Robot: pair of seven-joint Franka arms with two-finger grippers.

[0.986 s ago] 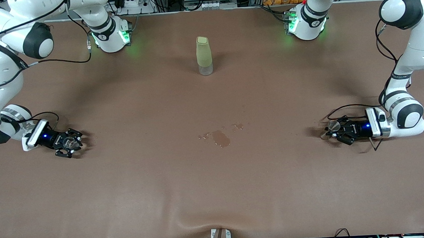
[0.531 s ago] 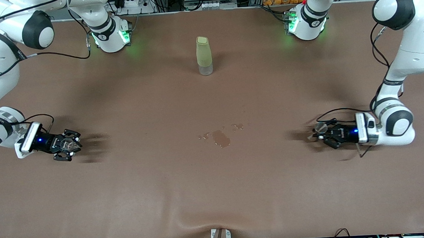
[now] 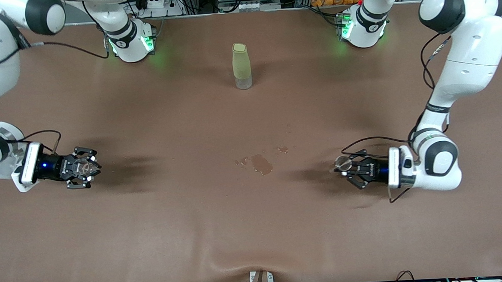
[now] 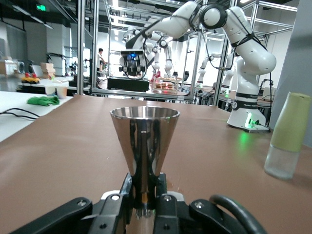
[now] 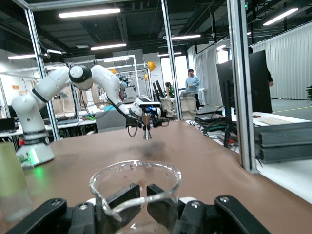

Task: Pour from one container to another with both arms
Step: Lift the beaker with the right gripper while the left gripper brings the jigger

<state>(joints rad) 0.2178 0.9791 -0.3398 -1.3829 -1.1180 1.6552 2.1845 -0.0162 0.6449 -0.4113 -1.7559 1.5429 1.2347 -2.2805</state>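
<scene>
Toward the right arm's end of the table, the right gripper [image 3: 90, 166] hangs above the brown table cover [image 3: 195, 230], its jaws clamped on a clear glass beaker [image 3: 81, 166]; in the right wrist view the beaker [image 5: 135, 197] stands upright between the black fingers [image 5: 161, 197], its rim with a pouring lip on top. Near the middle of the table lies a small wet spill [image 3: 261, 163], with a few droplets beside it. Farther from the front camera than the spill, between the two arm bases, a bottle with a pale green upper part and clear base [image 3: 242, 66] stands upright, well apart from both grippers. Toward the left arm's end, the left gripper [image 3: 349, 169] is over the cover with its jaws closed on a shiny metal cone-shaped cup [image 3: 343, 163]; in the left wrist view this cup [image 4: 145, 146] is upright, wide mouth up, pinched at its narrow waist
</scene>
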